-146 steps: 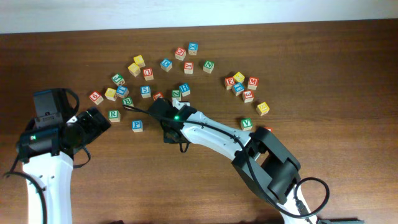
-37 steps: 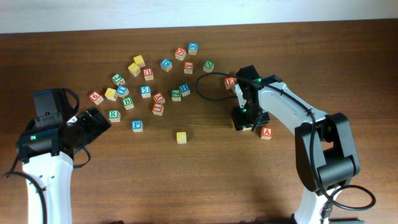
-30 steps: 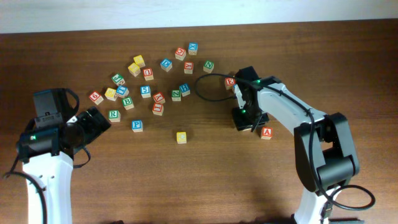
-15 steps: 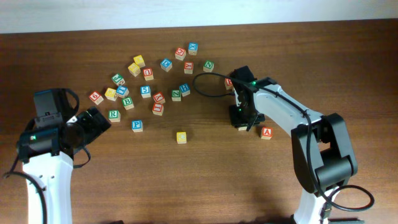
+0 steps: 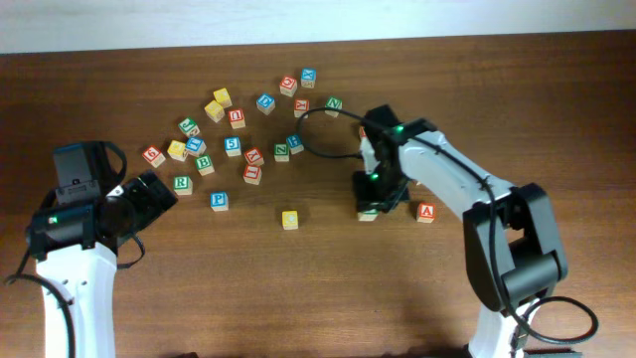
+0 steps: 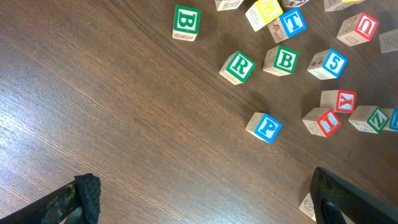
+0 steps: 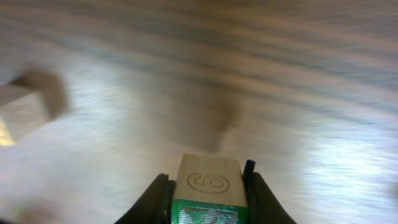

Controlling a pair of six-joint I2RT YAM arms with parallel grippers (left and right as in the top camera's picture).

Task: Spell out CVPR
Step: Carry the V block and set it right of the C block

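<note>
right tool (image 7: pixel 206 179) moved left, green v cube (image 7: pixel 209 188) between fingers

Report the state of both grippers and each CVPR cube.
Left gripper: open, empty.
Right gripper: shut on green cube.
Green cube: clamped between the right fingers.
Yellow C cube: free, standing apart.
Blue P cube: free, letter up.
Green R cube: free, letter up.

The overhead camera looks down at a slant from high up and takes in most of the table (image 5: pixel 298 298). The left wrist camera looks steeply down from mid height. Its P cube (image 6: pixel 267 127) and R cube (image 6: pixel 238 66) also show left of centre overhead. The right wrist camera sits low and very near, blurred, with a green cube (image 7: pixel 206 193) at bottom centre.
</note>
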